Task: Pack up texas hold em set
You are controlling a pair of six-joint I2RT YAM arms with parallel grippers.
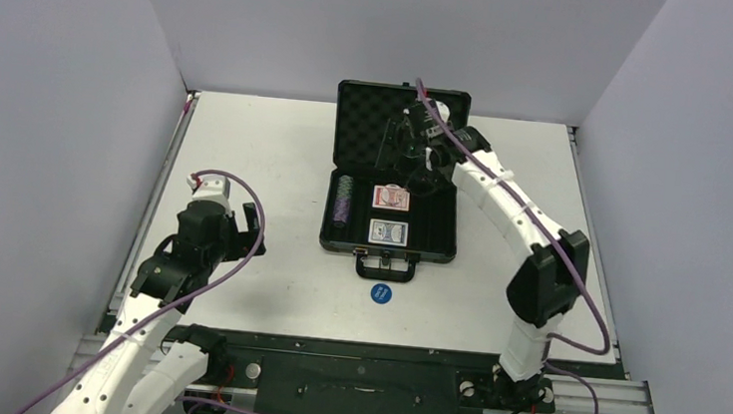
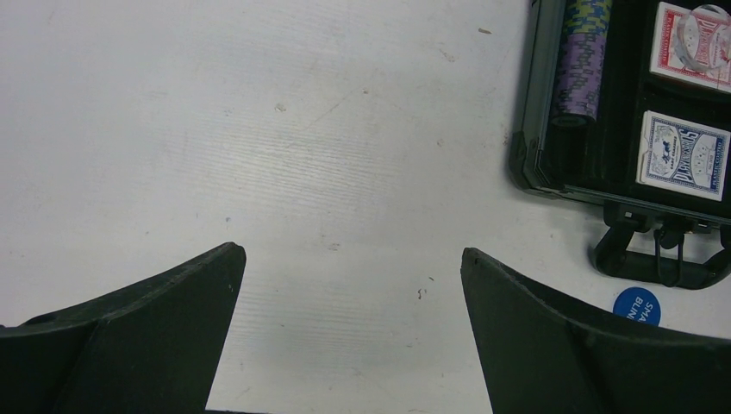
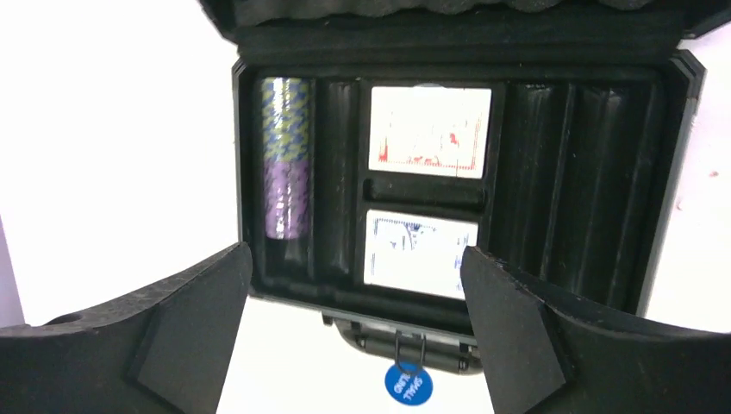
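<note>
A black case (image 1: pixel 327 219) lies open at the middle of the white worktop (image 1: pixel 267 158). Its foam-lined lid (image 1: pixel 403 105) stands up at the far side and its handle (image 1: pixel 384 265) points toward the arms. Inside, a row of chips (image 1: pixel 344 203) lies on its side in the leftmost groove, green-and-yellow ones toward the lid and purple ones toward the handle. Two card decks sit in the middle pockets, the red deck (image 1: pixel 391 198) nearer the lid and the blue deck (image 1: pixel 388 232) nearer the handle. In the left wrist view a clear round outline shows on the red deck, too faint to identify. A blue disc (image 1: pixel 381 293) lies flat on the worktop just in front of the handle, outside the case and not touching it.

The right tool (image 3: pixel 355 250) hangs above the open case with its fingers spread wide and nothing between them, its camera looking down into the tray. The left tool (image 2: pixel 349 254) hovers over bare worktop well to the left of the case, fingers also wide apart and holding nothing
</note>
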